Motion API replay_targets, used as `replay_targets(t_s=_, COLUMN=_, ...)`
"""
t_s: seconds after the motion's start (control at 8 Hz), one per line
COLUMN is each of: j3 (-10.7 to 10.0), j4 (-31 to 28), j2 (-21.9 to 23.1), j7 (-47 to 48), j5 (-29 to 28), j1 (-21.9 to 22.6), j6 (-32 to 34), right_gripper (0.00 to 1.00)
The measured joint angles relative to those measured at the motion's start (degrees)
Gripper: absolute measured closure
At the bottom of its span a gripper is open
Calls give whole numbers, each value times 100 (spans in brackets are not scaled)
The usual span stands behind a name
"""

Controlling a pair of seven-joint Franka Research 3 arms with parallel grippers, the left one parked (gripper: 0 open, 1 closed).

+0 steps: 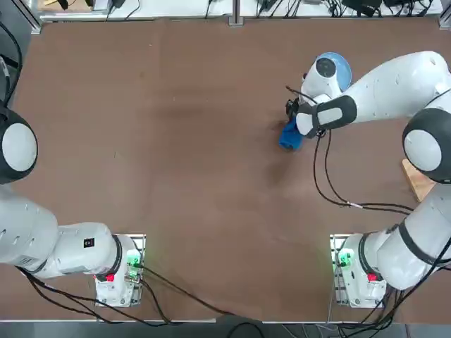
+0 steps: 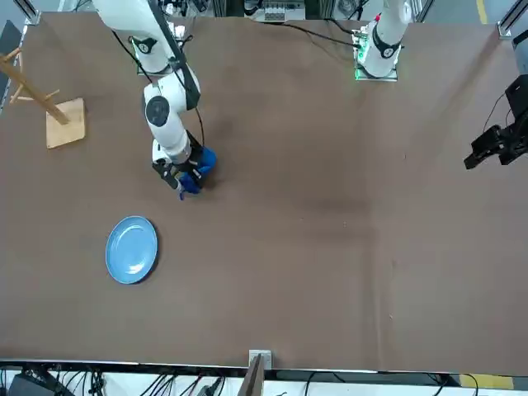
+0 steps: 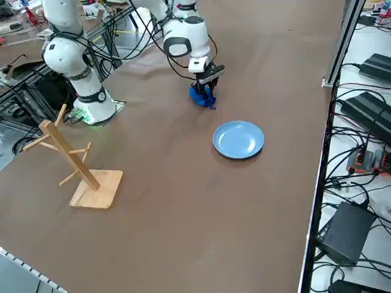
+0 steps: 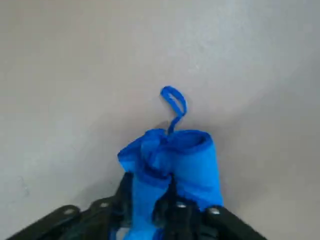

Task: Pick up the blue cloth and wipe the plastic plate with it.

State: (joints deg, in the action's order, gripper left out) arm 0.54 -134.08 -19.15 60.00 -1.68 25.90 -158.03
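Jaws pinched on the bunched royal-blue cloth (image 4: 170, 160).
Right gripper (image 3: 205, 87) points down at the brown table (image 1: 176, 141), squeezing the fabric, whose small loop sticks out. Nearby, apart from the cloth, sits the round pale-blue glossy plastic plate (image 3: 238, 139).

The blue cloth (image 4: 172, 160) is all bunched up on the table, little loop sticking out. The plastic plate (image 3: 238, 139) sits flat nearby, not touching it.

Plastic plate (image 1: 338, 67) half-hidden by arm — blue cloth (image 1: 289, 136) partly too.
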Motion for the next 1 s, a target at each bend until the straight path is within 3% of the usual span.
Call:
replay_targets(t_s=0.38, j3=-37, j4=105, j2=22, j7=-453, j5=12, j1=-98, j6=197, right_gripper=89)
replay_targets(t_s=1.0, j3=-63, j4=1018, j2=389, j7=-1425, j5=23, j1=-393, j6=1903, right_gripper=91)
